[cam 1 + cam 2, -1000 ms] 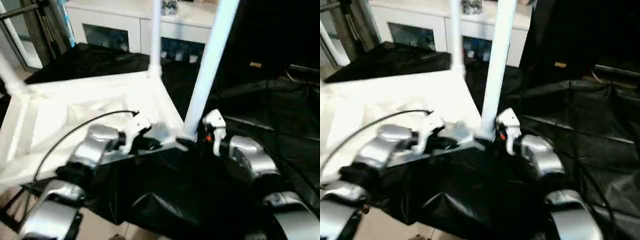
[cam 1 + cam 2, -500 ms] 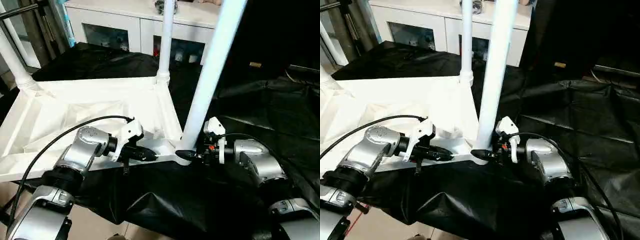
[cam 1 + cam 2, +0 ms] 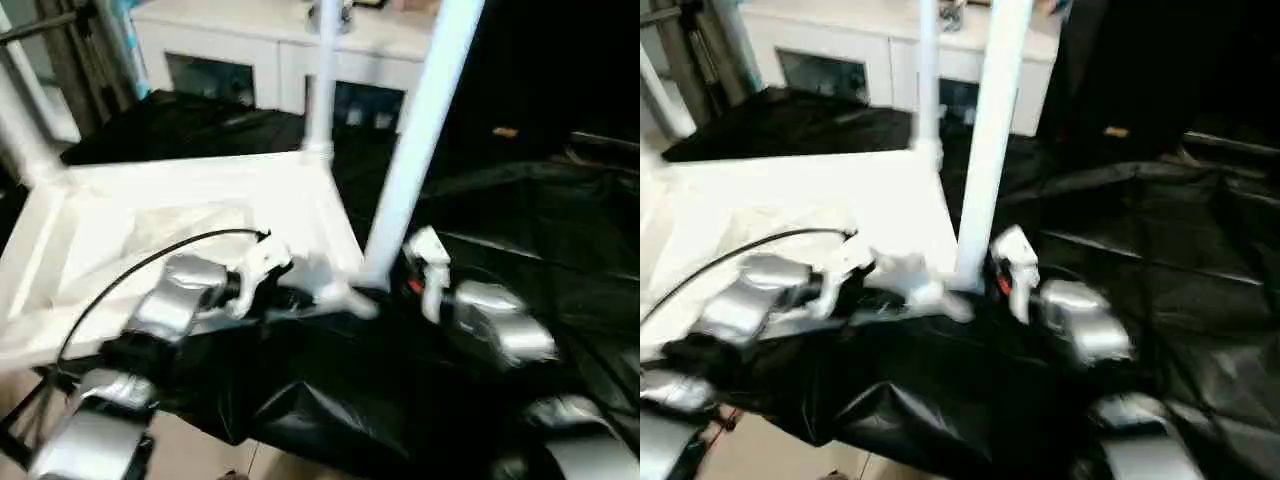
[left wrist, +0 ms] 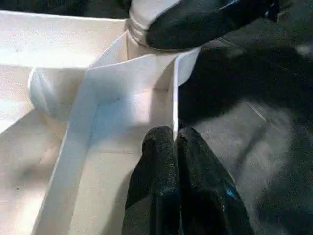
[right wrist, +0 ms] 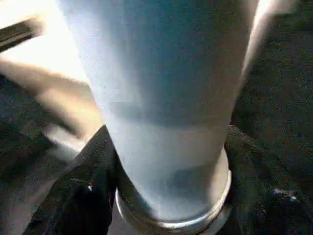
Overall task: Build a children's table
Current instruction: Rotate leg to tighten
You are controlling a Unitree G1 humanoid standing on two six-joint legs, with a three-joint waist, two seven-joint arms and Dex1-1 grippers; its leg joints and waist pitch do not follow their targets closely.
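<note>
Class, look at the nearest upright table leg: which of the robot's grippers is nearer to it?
Right. The right gripper has its fingers on either side of the nearest leg at its base. The left gripper is shut on the tabletop rim beside that corner.

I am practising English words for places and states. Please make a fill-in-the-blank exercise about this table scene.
1. The table top lies with its ribbed underside facing ____.
2. The left claw, at the top's rim, is ____.
3. The right claw has its fingers on either side of the base of a ____.
4. The cloth under the table top is ____ in colour.

Missing words: up; shut; leg; black
</note>
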